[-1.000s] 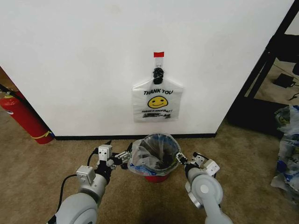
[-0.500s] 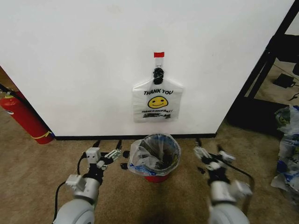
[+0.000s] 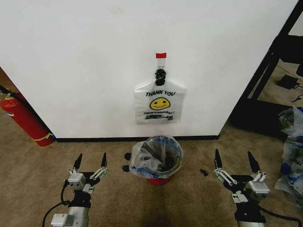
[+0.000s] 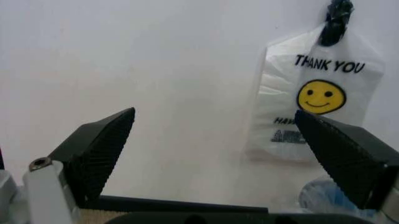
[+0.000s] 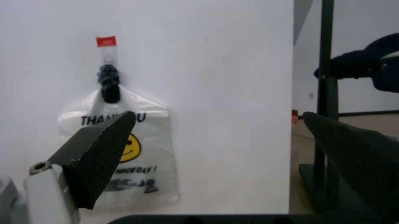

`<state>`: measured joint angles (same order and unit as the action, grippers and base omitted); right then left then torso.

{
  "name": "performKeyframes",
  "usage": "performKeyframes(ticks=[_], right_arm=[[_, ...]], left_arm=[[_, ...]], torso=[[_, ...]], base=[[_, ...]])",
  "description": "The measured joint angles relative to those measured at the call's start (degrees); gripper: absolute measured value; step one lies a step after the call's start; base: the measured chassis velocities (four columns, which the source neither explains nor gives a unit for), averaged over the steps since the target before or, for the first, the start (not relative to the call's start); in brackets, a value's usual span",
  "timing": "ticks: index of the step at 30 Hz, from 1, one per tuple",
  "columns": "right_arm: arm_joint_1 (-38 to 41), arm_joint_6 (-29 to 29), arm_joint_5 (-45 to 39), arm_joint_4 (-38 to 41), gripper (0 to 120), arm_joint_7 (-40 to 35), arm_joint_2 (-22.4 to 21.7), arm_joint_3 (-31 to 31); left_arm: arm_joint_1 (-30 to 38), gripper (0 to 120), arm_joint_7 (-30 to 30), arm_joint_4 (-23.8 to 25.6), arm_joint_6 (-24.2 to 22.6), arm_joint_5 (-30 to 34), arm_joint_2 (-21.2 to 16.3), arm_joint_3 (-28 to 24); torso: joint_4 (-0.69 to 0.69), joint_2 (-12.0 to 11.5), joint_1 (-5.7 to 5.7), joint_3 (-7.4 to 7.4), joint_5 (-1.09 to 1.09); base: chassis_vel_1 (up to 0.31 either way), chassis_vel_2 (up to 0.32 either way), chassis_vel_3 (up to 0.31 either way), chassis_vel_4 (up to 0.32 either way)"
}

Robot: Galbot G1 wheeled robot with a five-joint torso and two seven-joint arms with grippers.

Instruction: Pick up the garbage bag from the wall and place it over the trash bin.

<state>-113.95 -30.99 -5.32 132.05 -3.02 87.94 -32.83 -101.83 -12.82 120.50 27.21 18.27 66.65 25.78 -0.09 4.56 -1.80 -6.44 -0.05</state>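
Both grippers, left (image 3: 90,161) and right (image 3: 233,161), gape empty; garbage bag (image 3: 156,160) hides most of the trash bin (image 3: 159,180)

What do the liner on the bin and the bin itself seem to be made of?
The garbage bag looks like thin clear plastic film: crinkled, see-through, with blue patches. The trash bin is probably hard plastic, red, but the bag covers most of it.

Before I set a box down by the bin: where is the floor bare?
Bare carpet lies between the fire extinguisher and left gripper; a small dark bit lies between the trash bin and right gripper. Small dark bits crowd the bin's left.
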Motion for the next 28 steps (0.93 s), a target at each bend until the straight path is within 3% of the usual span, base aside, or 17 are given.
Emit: performKeyframes(ticks=[10, 28], right_arm=[[-1.1, -2.9, 3.4, -1.4, 100, -1.0, 3.8, 1.3], [-1.9, -2.3, 6.1, -1.5, 100, -2.3, 4.4, 2.8]], left_arm=[[0.7, 100, -0.7, 2.1, -2.7, -0.6, -1.2, -1.5], [0.5, 100, -1.0, 1.8, -4.0, -1.3, -1.7, -2.7]], torso=[[0.0, 0.0, 0.0, 0.0, -0.01], [0.0, 0.0, -0.01, 0.0, 0.0]], base=[[0.0, 0.0, 0.0, 0.0], [0.0, 0.0, 0.0, 0.0]])
